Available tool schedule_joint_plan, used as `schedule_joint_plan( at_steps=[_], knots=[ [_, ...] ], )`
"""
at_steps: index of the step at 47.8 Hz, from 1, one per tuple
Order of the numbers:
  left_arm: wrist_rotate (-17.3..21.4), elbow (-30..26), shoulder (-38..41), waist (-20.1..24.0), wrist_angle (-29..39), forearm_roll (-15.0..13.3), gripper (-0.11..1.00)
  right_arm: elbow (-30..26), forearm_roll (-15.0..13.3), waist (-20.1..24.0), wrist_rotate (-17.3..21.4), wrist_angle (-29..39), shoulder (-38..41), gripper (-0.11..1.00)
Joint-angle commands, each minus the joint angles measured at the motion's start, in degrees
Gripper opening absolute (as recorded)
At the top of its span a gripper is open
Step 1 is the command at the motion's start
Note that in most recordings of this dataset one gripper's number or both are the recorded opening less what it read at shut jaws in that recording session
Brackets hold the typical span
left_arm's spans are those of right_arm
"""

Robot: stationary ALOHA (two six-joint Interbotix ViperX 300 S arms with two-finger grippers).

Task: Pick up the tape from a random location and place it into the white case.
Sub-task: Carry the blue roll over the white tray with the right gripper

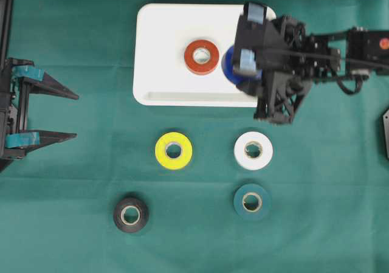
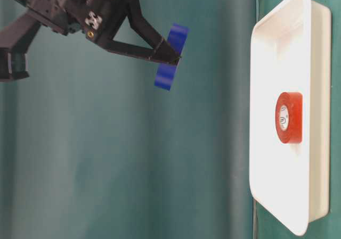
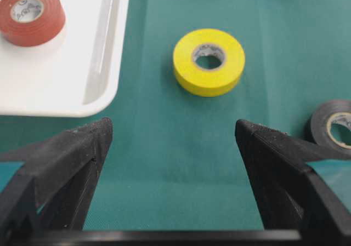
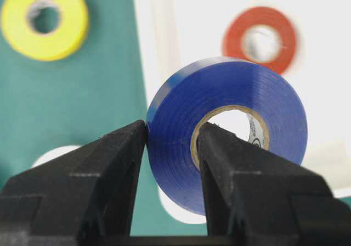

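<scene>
fingers (image 4: pixel 219 169) of the right gripper (image 4: pixel 173 142) were clamped on the wall of a blue tape roll (image 4: pixel 230 120), one finger outside the roll and the other through its core. in the overhead view that roll (image 1: pixel 230 65) hung over the right part of the white case (image 1: pixel 164 54), and the table-level view showed it (image 2: pixel 171 55) well clear of the case (image 2: pixel 266 159), not touching it. a red roll (image 1: pixel 202 56) lay flat inside the case. the left gripper (image 1: pixel 70 115) sat at the left edge with its fingers (image 3: pixel 71 158) wide apart, holding nothing. on the green worktop (image 1: pixel 73 224) below the case lay a yellow roll (image 1: pixel 174 150), a white roll (image 1: pixel 253 150), a black roll (image 1: pixel 130 214) and a dark green roll (image 1: pixel 252 201), all apart from each other.
</scene>
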Motion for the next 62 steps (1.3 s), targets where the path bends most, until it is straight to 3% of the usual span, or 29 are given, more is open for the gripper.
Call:
schedule_joint_plan(
  at_steps=[1, 26, 62],
  knots=[
    [0.1, -0.6, 0.4, 0.1, -0.5, -0.1, 0.97, -1.2, -0.6, -1.6, -0.2, -0.4, -0.4, 0.34],
    [0.1, -0.6, 0.4, 0.1, -0.6, -0.1, 0.97, -2.1, -1.8, -8.5, -0.2, -0.8, 0.6, 0.34],
    [0.1, -0.6, 0.4, 0.1, -0.6, -0.1, 0.97, -2.1, -1.8, -8.4, 0.0, -0.8, 0.6, 0.34]
  ],
)
